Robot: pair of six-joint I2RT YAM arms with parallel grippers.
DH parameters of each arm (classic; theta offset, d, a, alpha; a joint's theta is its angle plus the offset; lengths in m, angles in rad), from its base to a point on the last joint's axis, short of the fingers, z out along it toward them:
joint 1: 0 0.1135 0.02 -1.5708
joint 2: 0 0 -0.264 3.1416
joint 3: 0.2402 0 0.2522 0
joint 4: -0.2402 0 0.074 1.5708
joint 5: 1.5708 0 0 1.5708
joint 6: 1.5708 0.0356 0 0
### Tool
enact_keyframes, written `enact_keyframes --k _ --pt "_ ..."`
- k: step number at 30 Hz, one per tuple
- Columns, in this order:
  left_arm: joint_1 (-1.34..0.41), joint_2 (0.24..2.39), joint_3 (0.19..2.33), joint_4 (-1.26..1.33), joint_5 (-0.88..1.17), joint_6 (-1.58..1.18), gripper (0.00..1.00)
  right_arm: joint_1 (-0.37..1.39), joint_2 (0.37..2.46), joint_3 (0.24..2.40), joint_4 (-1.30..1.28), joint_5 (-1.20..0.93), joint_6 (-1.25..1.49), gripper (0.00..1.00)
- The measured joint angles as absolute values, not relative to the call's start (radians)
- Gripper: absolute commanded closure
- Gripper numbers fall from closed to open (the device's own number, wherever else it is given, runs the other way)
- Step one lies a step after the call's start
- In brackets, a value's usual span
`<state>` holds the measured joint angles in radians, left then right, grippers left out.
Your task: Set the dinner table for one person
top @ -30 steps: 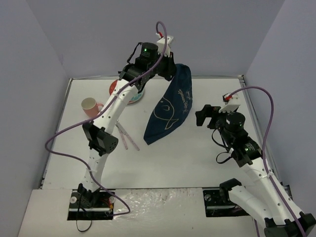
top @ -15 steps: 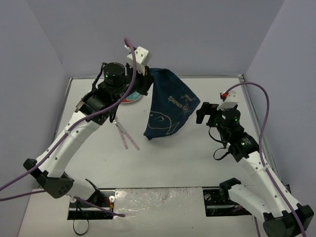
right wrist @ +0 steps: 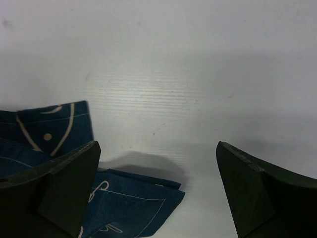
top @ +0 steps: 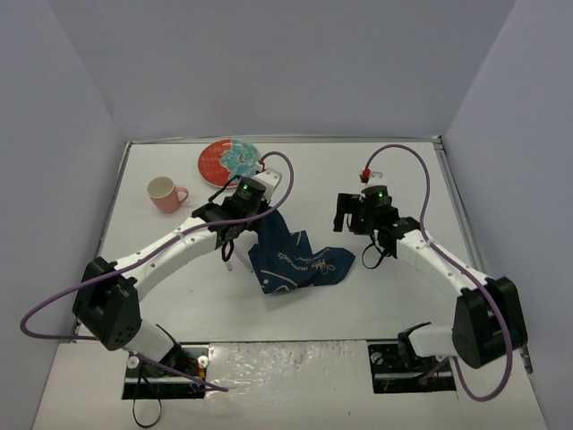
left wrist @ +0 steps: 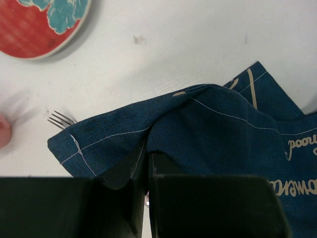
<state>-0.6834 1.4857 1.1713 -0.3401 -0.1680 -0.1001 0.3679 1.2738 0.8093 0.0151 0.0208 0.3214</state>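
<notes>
The dinner table (top: 313, 179) is the white top. A dark blue cloth with white fish drawings (top: 300, 260) lies crumpled at its middle. My left gripper (top: 257, 218) is shut on the cloth's upper edge; the left wrist view shows the jaws (left wrist: 148, 158) pinching a fold of the cloth (left wrist: 218, 124). My right gripper (top: 343, 215) is open and empty just right of the cloth; in the right wrist view (right wrist: 157, 146) a cloth corner (right wrist: 124, 208) lies by its left finger.
A red plate with a blue pattern (top: 228, 159) sits at the back and shows in the left wrist view (left wrist: 39, 25). A pink cup (top: 164, 193) stands at the left. Fork tines (left wrist: 62, 119) poke out from under the cloth. Lavender walls surround the table.
My left arm swung down and toward the table's middle, lowering the hanging cloth into a crumpled heap. My right arm reached left toward the cloth.
</notes>
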Motion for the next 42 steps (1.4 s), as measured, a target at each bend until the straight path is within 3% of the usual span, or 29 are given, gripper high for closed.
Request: enact_keyframes --k 8,24,42 --pt "-0.683 1.489 1.191 -0.307 -0.227 -0.089 1.00 0.368 1.490 0.792 0.025 -0.013 0.370 0.02" --pt "-0.680 1.560 1.236 -0.304 -0.280 -0.088 1.00 0.381 1.484 0.702 0.059 -0.172 0.426 0.00" --pt "-0.683 1.781 2.151 -0.398 -0.305 0.144 1.00 0.269 1.036 0.910 -0.041 -0.034 0.405 0.00"
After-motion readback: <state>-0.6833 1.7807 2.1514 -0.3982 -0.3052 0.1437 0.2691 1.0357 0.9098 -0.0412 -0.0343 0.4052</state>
